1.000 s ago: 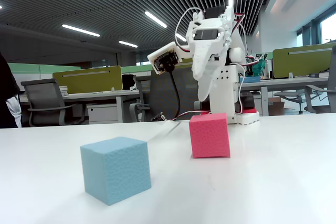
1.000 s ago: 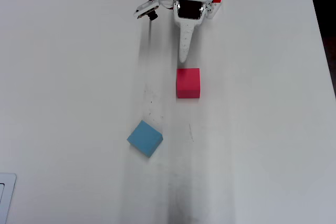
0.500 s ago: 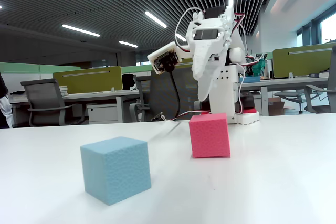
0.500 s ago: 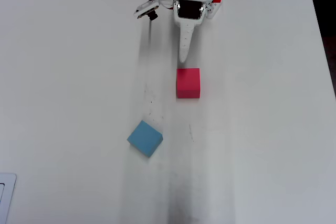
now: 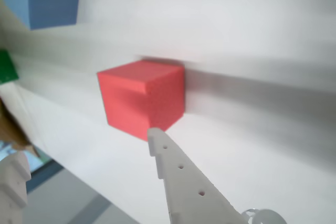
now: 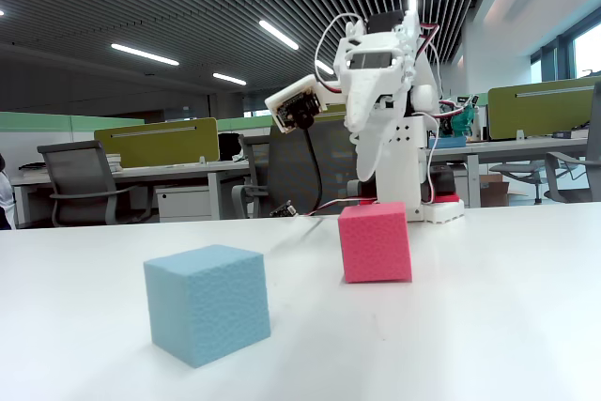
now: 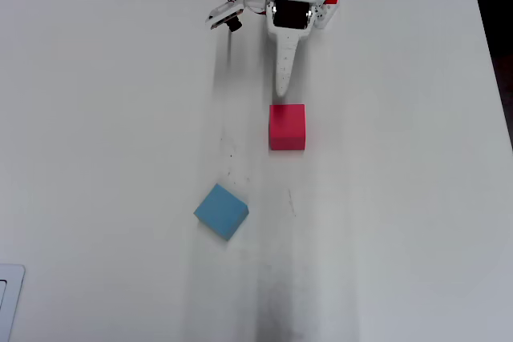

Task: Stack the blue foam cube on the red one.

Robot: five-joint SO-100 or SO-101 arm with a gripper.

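Beside red one (image 7: 287, 126), end effector (image 7: 281, 86) empty, touching nothing

Your arm (image 6: 383, 91) is white 3D-printed plastic with looping white cables and red wiring. A small black-lensed camera (image 6: 299, 108) sits in a white housing. The tapered fingers (image 5: 184, 177) carry small round holes.

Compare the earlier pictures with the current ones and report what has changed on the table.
Almost nothing. In the overhead view the gripper has crept a touch toward the red foam cube, and in the fixed view the arm's head sits very slightly higher. Nothing was gripped or released. The red cube and the blue foam cube lie where they were, apart on the white table.
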